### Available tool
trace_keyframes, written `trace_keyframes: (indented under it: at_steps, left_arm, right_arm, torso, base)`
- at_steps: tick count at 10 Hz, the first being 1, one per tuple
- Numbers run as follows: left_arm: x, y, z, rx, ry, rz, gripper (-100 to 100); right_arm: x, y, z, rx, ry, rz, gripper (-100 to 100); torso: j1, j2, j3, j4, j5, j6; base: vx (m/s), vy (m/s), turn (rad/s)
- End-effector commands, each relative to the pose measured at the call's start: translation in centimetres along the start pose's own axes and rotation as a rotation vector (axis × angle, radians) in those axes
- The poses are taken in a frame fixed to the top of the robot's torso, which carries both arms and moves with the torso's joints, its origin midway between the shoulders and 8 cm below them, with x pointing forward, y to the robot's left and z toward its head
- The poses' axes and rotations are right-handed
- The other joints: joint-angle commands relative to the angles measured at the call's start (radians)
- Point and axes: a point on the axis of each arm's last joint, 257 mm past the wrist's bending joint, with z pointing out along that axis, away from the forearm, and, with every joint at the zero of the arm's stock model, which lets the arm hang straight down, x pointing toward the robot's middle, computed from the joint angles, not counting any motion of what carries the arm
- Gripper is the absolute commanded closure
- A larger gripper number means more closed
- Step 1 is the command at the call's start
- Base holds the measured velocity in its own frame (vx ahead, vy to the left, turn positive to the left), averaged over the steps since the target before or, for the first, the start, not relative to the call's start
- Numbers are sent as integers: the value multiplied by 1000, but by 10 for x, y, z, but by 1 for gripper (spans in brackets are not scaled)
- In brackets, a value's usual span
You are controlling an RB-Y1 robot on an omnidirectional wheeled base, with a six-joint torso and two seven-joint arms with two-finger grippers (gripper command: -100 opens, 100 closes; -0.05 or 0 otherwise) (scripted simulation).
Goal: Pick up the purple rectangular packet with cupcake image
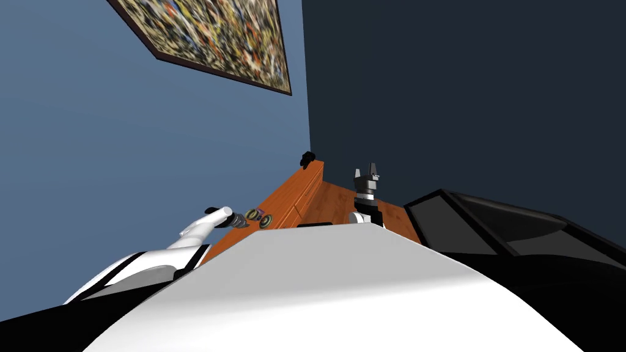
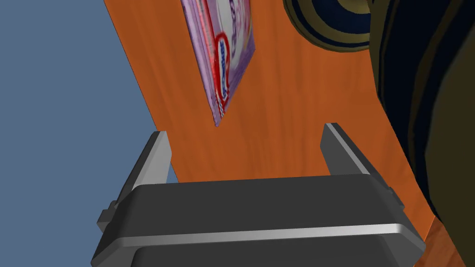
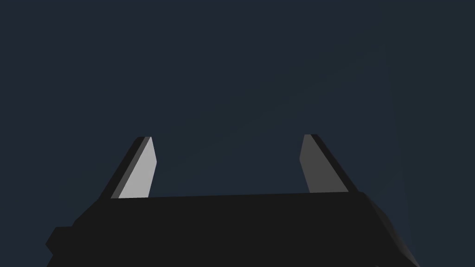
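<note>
Left gripper (image 2: pixel 245 130), fingers (image 2: pixel 155 157) spread, near purple packet (image 2: pixel 229 51) on orange top (image 2: pixel 287 116), perhaps a bowl (image 2: pixel 334 23) beside, right gripper (image 3: pixel 226 137) fingers spread

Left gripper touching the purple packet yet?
Apart. Left wrist view: orange wood shows between the purple packet and both fingers of the open left gripper.

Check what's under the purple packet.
The purple packet rests on the orange wooden top, which shows along its visible edges. Anything directly beneath it is covered.
</note>
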Motion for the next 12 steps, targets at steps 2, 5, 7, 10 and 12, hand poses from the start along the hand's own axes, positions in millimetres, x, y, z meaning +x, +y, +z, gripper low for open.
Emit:
trace_keyframes:
  at_steps: [2, 5, 7, 10, 12]
  left_arm:
    - [-9, 5, -4, -51, -12, -67, -100]
    - [-25, 15, -9, -113, -35, -156, -100]
    - [-26, 16, -9, -115, -37, -159, -100]
    - [-36, 26, -17, -178, -52, -252, -100]
    - [-39, 31, -19, -204, -56, -290, -100]
  right_arm:
    - [0, 0, 0, 0, 0, 0, 0]
    - [0, 0, 0, 0, 0, 0, 0]
    - [0, 0, 0, 0, 0, 0, 0]
    - [0, 0, 0, 0, 0, 0, 0]
    - [0, 0, 0, 0, 0, 0, 0]
  torso:
    - [0, 0, 0, 0, 0, -1]
    - [0, -1, 0, 0, 0, 0]
    - [0, 0, 0, 0, 0, -2]
    - [-1, -1, -1, 0, 0, 0]
    - [0, -1, 0, 0, 0, 0]
  base:
    - [-12, 28, -154]
    - [-11, 26, -214]
    - [-8, 22, 0]
    - [-9, 23, -197]
    - [-6, 35, -121]
